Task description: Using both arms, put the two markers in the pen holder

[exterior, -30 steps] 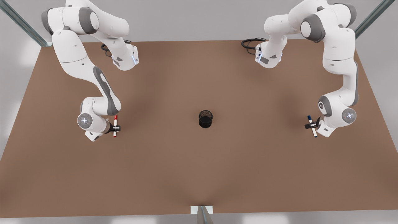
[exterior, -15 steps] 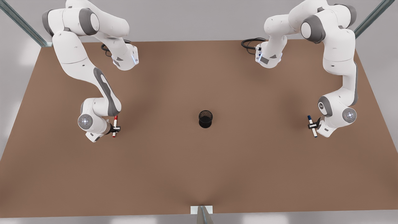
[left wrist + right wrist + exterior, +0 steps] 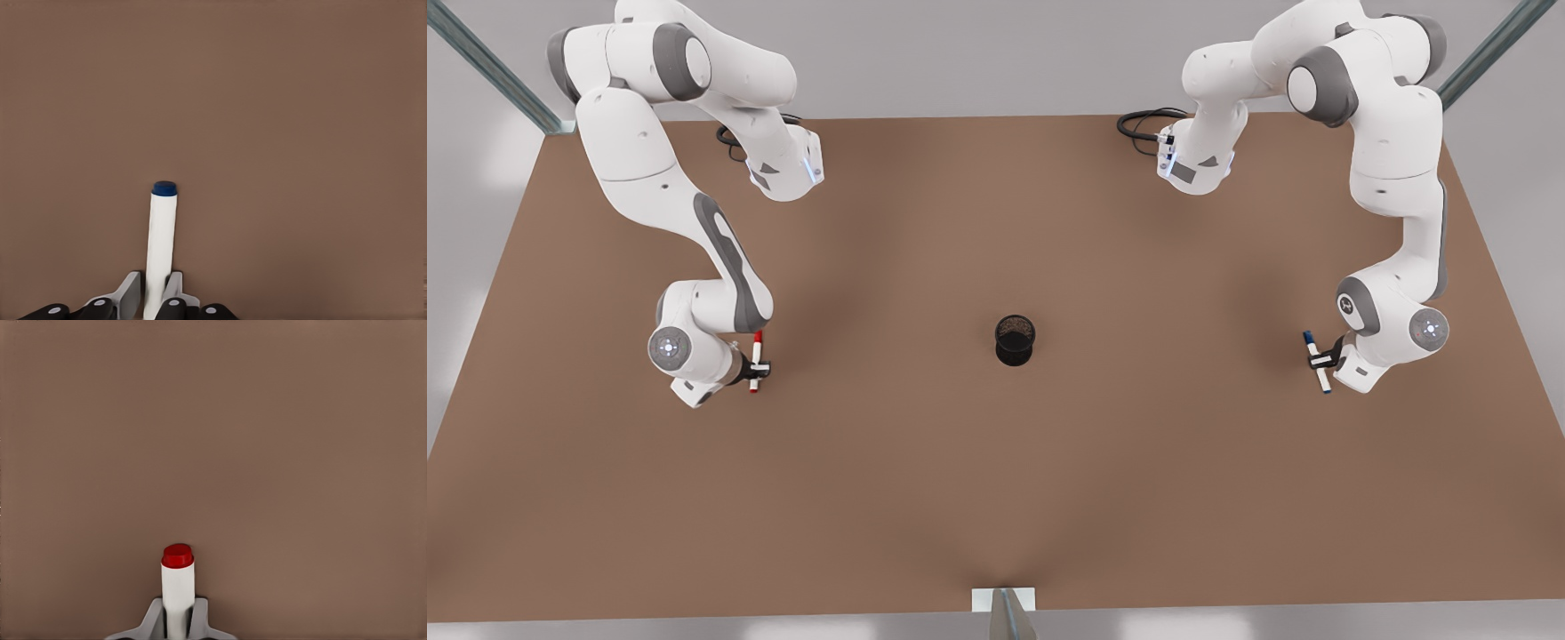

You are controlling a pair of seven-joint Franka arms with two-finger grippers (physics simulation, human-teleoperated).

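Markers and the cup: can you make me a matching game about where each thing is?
Things:
1. red-capped marker
2. blue-capped marker
3. pen holder
4. black cable

Places:
A. standing alone mid-table
B. gripped in the left tool, at the front view's right
C. coiled at the table's far edge
D. gripped in the right tool, at the front view's left

Pairs: 1-D, 2-B, 3-A, 4-C
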